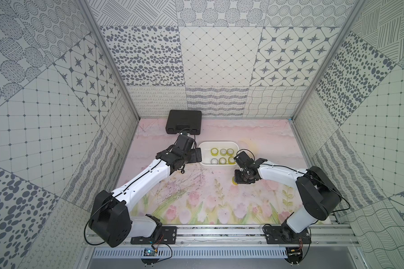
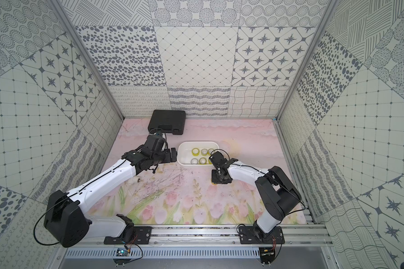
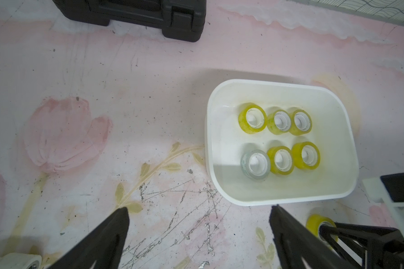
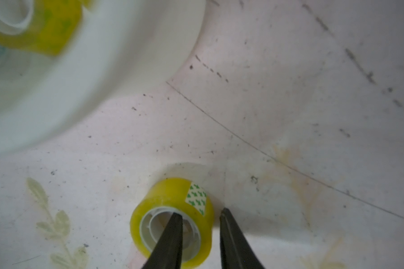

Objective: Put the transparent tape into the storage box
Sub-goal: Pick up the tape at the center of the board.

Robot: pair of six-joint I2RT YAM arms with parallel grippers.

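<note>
- Right wrist view: the right gripper straddles the wall of a small yellowish ring-shaped clear tape roll lying on the pink floral mat near the white rounded plastic storage box. One finger is in its core and one outside; I cannot tell whether they pinch it.
- Six more rolls sit in two rows inside that box.
- The left gripper hovers beside it, jaws wide apart, empty.

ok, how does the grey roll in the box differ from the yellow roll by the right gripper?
Colour: the grey roll is greyish-clear, the yellow roll tinted yellow. Place: grey sits inside the storage box; yellow is on the table outside it. Only yellow, not grey, has the right gripper straddling its wall. Both stand hole-up.
</note>
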